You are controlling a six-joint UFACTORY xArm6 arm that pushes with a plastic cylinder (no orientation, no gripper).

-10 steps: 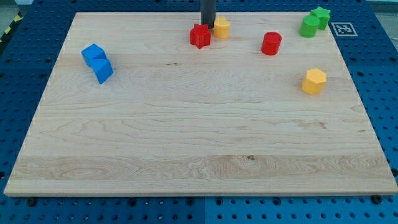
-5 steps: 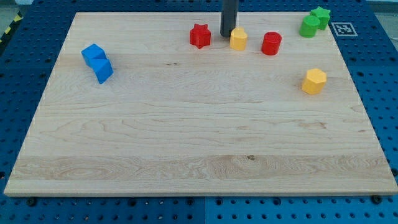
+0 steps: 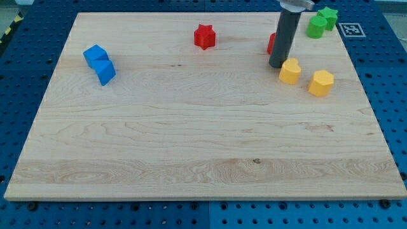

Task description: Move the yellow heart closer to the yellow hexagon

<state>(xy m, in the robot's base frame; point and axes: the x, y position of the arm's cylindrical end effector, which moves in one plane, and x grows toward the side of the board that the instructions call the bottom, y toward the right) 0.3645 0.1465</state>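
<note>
From the one camera view, the wooden board fills nearly the whole frame, lying on a blue perforated table. The dark rod comes down from the top edge in the upper right of the frame, and my tip rests on the board just to the upper left of the yellow heart, touching it or very nearly so. There is no claw on this arm to be open or closed, only the bare rod.

The yellow heart sits in the upper right part of the frame, near the yellow hexagon, which lies just to its right and a little lower; a narrow strip of wood shows between the two.

A red block is mostly hidden behind the rod, so its shape cannot be told. A red star stands near the top centre. Two green blocks sit together in the upper right corner, beside a black-and-white marker. Two blue blocks touch each other at the upper left.
</note>
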